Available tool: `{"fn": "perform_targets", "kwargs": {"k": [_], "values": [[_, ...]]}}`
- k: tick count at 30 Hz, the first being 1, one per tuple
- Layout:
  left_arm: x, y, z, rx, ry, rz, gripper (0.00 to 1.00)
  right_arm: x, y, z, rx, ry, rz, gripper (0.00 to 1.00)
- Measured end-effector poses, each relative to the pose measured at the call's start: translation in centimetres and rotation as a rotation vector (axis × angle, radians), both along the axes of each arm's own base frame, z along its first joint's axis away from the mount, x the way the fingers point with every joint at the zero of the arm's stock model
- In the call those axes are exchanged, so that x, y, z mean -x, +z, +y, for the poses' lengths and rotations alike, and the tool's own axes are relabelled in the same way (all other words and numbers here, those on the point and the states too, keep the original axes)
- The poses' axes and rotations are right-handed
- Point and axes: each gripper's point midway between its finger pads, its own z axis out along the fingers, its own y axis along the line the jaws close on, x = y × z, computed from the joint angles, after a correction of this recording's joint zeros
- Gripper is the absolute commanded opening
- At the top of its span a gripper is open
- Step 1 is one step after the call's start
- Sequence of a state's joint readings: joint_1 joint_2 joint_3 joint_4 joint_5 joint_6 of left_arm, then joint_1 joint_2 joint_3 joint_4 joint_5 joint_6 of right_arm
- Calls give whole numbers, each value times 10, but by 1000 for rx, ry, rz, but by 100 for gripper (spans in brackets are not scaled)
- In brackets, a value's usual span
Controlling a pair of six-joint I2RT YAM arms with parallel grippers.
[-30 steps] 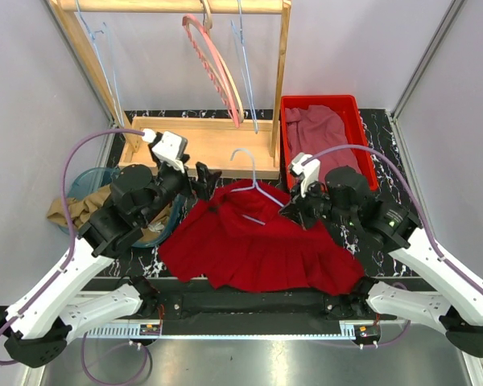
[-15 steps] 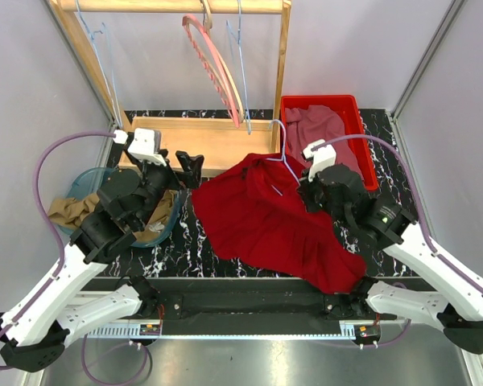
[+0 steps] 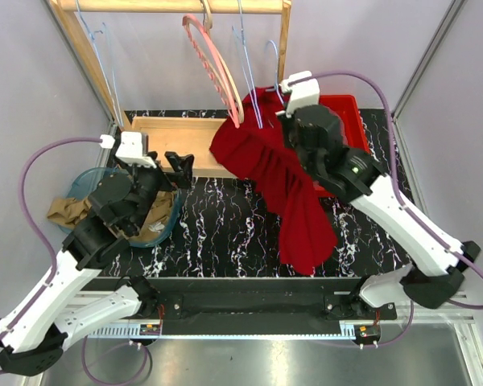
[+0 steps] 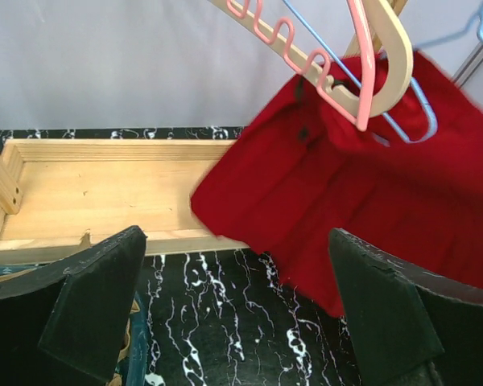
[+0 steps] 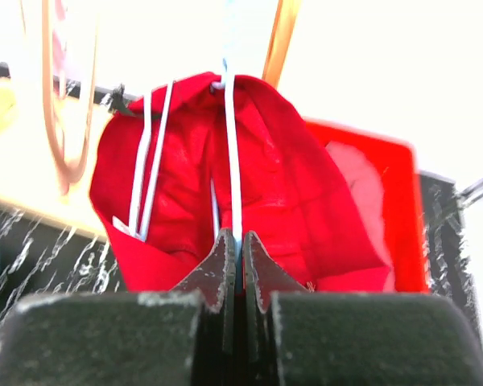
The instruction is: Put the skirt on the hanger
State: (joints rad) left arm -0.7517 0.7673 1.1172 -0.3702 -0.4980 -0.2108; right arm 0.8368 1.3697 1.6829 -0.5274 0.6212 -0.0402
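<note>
The red skirt (image 3: pixel 282 177) hangs draped on a light blue wire hanger (image 3: pixel 271 52), lifted off the table beside the rack's right post. My right gripper (image 3: pixel 283 111) is shut on the hanger's wire (image 5: pixel 231 161); in the right wrist view the jaws (image 5: pixel 238 239) pinch the thin wire with the skirt (image 5: pixel 290 193) bunched behind it. The skirt's lower end trails down toward the table's front. My left gripper (image 3: pixel 165 165) is open and holds nothing, left of the skirt and apart from it. In the left wrist view its gripper (image 4: pixel 235 237) faces the skirt (image 4: pixel 362 185).
The wooden rack's base (image 3: pixel 201 141) and top rail (image 3: pixel 169 6) stand at the back, with a pink and wooden hanger (image 3: pixel 217 68) and blue wire hangers (image 3: pixel 105 48) on the rail. A red bin (image 3: pixel 358 112) sits back right. A teal basin (image 3: pixel 80 181) with tan cloth (image 3: pixel 64 211) sits left.
The right arm has lifted the hanger and skirt off the table, up and back toward the rack. The left gripper has drawn back to the left, away from the skirt.
</note>
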Motion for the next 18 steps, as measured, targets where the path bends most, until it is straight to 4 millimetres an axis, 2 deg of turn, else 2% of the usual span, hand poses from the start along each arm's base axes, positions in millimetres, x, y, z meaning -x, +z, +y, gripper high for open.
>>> {"fn": "perform_targets", "kwargs": {"k": [4, 9, 15, 18], "values": [[6, 7, 8, 16, 12, -22, 99, -27, 21, 12, 45, -49, -68, 0], [12, 14, 17, 30, 27, -44, 99, -51, 25, 25, 88, -76, -104, 0], [14, 14, 20, 29, 31, -45, 99, -57, 11, 32, 99, -67, -95, 0], [13, 10, 19, 18, 31, -33, 99, -48, -11, 32, 86, -24, -58, 0]]}}
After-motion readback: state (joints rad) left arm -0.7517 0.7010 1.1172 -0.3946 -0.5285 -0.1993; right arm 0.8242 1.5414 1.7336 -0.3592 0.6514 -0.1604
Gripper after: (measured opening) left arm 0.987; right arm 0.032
